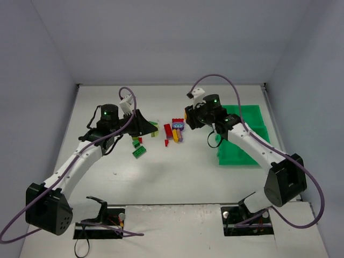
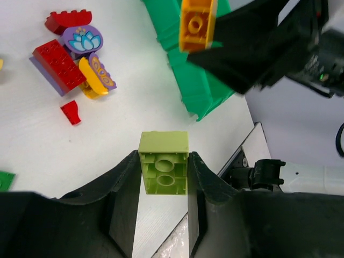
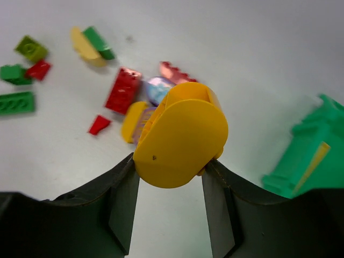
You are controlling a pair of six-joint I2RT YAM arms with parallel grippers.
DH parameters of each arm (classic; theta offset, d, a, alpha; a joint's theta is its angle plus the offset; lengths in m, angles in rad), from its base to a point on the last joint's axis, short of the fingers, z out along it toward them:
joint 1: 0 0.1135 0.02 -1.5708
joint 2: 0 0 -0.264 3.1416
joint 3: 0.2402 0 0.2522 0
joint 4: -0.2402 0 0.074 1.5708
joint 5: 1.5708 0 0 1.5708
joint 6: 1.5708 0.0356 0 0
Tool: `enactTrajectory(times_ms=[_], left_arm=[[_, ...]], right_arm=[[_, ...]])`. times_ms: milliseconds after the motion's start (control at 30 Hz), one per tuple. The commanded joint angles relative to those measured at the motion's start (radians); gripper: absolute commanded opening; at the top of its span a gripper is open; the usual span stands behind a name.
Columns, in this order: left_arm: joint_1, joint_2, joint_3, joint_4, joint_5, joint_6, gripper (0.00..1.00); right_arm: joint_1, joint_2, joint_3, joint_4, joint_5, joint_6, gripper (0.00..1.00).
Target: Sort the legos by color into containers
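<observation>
Top external view has both arms stretched forward over the white tabletop (image 1: 177, 177), elbows out and wrists angled in toward each other around the loose pile of plastic lego bricks (image 1: 173, 131). The left gripper (image 1: 141, 124) sits just left of the pile and the right gripper (image 1: 188, 119) just right of it. The right forearm crosses over the bright green plastic tray (image 1: 255, 121) on the right side of the table. From up there you honestly can't tell what either one is carrying, the fingers are too small and dark. The wrist cams sort that out. Left wrist shows its two black fingers pinching a lime green square plastic brick (image 2: 164, 169), hollow underside facing the lens, held up off the table. It also catches the right gripper from outside, top right, with its brick overlapping the tray's edge. Right wrist shows its fingers clamped on a rounded yellow plastic brick (image 3: 180, 142) that blocks a good chunk of the frame. Behind it you can make out a long red brick (image 3: 123, 90), a small red piece (image 3: 99, 124) and a dark green flat brick (image 3: 16, 102) lying on the table. The tray is cut off and blurry at the right edge there, so the compartments are hard to read, and the pale round piece behind the yellow brick is half hidden.
</observation>
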Motion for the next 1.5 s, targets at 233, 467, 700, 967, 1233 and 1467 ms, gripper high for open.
enactTrajectory(times_ms=[233, 467, 700, 967, 1233, 1467], left_arm=[[0.008, -0.151, 0.052, -0.171, -0.104, 0.112, 0.00], [0.008, -0.185, 0.058, -0.238, -0.127, 0.141, 0.00], [0.006, -0.200, 0.058, -0.257, -0.136, 0.148, 0.00], [0.006, -0.178, 0.067, -0.247, -0.133, 0.145, 0.00], [0.008, -0.161, 0.086, -0.232, -0.127, 0.138, 0.00], [0.005, -0.147, 0.093, -0.191, -0.118, 0.084, 0.00]], right_arm=[[-0.265, 0.177, 0.184, -0.134, 0.269, 0.225, 0.00], [-0.332, 0.310, 0.276, -0.190, 0.294, 0.313, 0.00], [-0.377, 0.344, 0.276, -0.202, 0.303, 0.339, 0.08], [-0.399, 0.327, 0.262, -0.202, 0.280, 0.338, 0.37], [-0.397, 0.263, 0.239, -0.202, 0.263, 0.322, 0.70], [-0.376, 0.105, 0.153, -0.139, 0.101, 0.279, 0.61]])
